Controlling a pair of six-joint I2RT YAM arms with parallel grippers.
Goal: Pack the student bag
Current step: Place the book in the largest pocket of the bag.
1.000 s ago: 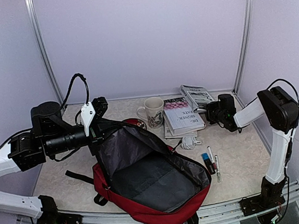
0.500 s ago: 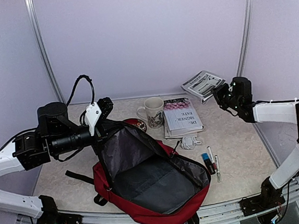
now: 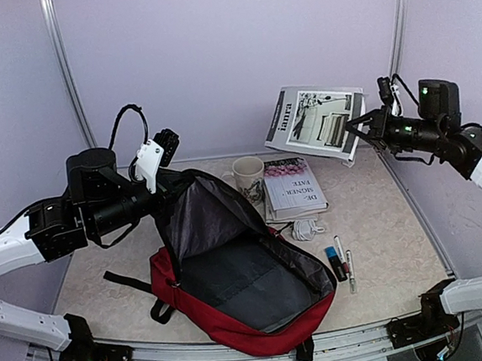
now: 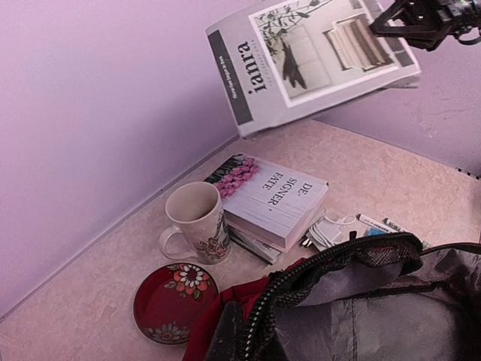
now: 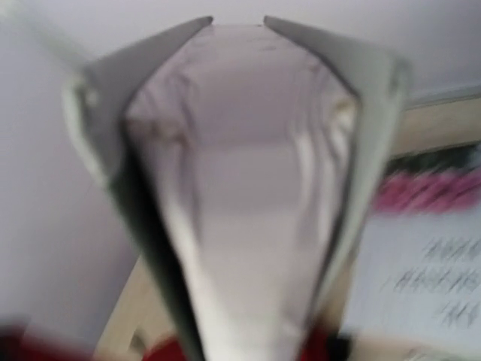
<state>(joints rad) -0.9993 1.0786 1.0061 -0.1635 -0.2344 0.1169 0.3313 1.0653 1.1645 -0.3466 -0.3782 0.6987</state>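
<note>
The left gripper [image 3: 168, 184] is found at the left side, at the raised upper rim of the bag [image 3: 242, 290]. Its fingers are covered by the fabric in the top view and only their dark tips are seen in the left wrist view, but they are pressed together, and the rim with its black zipper is held up by them. The bag is laid on the table [image 3: 389, 227] near the front edge, between the two arms. It is open, so the grey lining is shown, and its flap is stood almost upright on the left side.

Behind the flap, a dark-red saucer [image 4: 175, 301] with flowers is placed on the table. Just beside it a white mug [image 3: 245, 178] is stood upright, with its handle to the left in the wrist view. To the right of the mug, a small pile of books [image 3: 292, 189] is laid flat; pink flowers are printed on the top cover. A white cable [image 3: 306, 227] is coiled against the front of the pile, and some pens [image 3: 341, 260] are laid side by side near the right edge of the bag.

Above the books, a magazine [image 3: 316, 123] is held in the air, well apart from the table and tilted. Its right edge is clamped by the right gripper [image 3: 363, 126], whose fingers are closed on it. In the right wrist view mostly the blurred, curved pages are seen.
</note>
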